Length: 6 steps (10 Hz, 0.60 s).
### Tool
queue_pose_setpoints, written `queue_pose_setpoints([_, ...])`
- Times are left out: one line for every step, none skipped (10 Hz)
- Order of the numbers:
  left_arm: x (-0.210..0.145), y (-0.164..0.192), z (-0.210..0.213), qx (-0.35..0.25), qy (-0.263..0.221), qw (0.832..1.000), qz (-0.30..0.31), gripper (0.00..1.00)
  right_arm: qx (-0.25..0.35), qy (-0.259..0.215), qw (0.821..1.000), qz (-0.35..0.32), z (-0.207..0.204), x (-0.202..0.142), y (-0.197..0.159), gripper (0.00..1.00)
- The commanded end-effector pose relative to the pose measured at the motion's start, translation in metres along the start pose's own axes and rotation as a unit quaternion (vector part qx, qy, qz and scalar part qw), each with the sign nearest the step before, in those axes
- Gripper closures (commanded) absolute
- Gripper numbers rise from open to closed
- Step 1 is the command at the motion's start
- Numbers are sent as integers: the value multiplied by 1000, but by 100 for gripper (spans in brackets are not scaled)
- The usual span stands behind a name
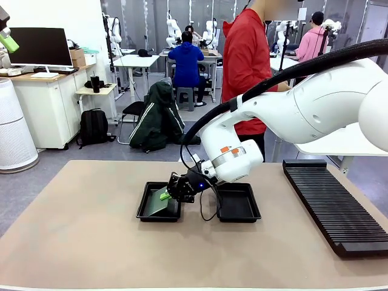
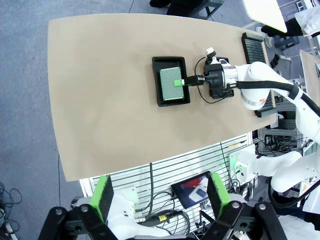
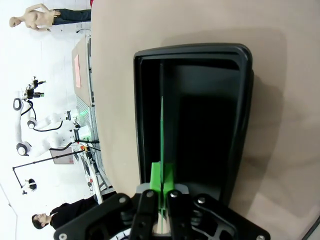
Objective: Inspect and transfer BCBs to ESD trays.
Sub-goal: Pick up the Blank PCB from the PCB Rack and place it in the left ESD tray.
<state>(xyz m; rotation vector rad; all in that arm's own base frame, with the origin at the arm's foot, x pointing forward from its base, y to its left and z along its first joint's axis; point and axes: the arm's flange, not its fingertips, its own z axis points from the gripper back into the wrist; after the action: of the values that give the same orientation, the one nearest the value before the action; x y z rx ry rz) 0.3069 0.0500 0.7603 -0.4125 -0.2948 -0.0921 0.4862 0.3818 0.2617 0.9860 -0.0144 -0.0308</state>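
Note:
My right gripper (image 1: 168,194) reaches across to the left ESD tray (image 1: 145,213) and is shut on the edge of a BCB (image 1: 156,204), a thin pale green board lying tilted inside that tray. From the right wrist the BCB (image 3: 162,135) shows edge-on between the shut fingers (image 3: 156,181), over the black tray (image 3: 210,115). Seen from the left wrist high above, the BCB (image 2: 170,84) covers most of the tray (image 2: 156,80) floor, with the right gripper (image 2: 181,82) at its side. The second ESD tray (image 1: 237,203) holds nothing. My left gripper (image 2: 162,195) is open, far above the table.
A long black ribbed rack (image 1: 333,206) lies along the table's right side. A person in a red top (image 1: 245,60) stands at the far edge. The right arm's black cable (image 1: 203,209) hangs between the two trays. Bare table (image 1: 79,230) extends left and front.

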Motion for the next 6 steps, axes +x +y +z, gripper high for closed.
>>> queue_pose_setpoints([0, 1, -1, -1, 1, 1000, 2, 0, -11, -7, 1000, -10, 2, 1, 2, 97])
queue_pose_setpoints([0, 1, -1, -1, 1, 1000, 2, 0, -10, -10, 1000, -16, 4, 3, 4, 97])
queue_pose_setpoints([0, 1, -1, -1, 1, 1000, 2, 0, -24, -12, 999, -18, 4, 4, 6, 97])
queue_pose_setpoints([0, 1, -1, -1, 1, 1000, 2, 0, -30, -10, 999, -18, 2, 5, 10, 97])
queue_pose_setpoints([0, 1, -1, -1, 1, 1000, 2, 0, -40, -12, 999, -20, 3, 6, 11, 90])
queue_pose_setpoints([0, 1, -1, -1, 1, 1000, 2, 0, -47, -11, 999, -19, 3, 6, 14, 89])
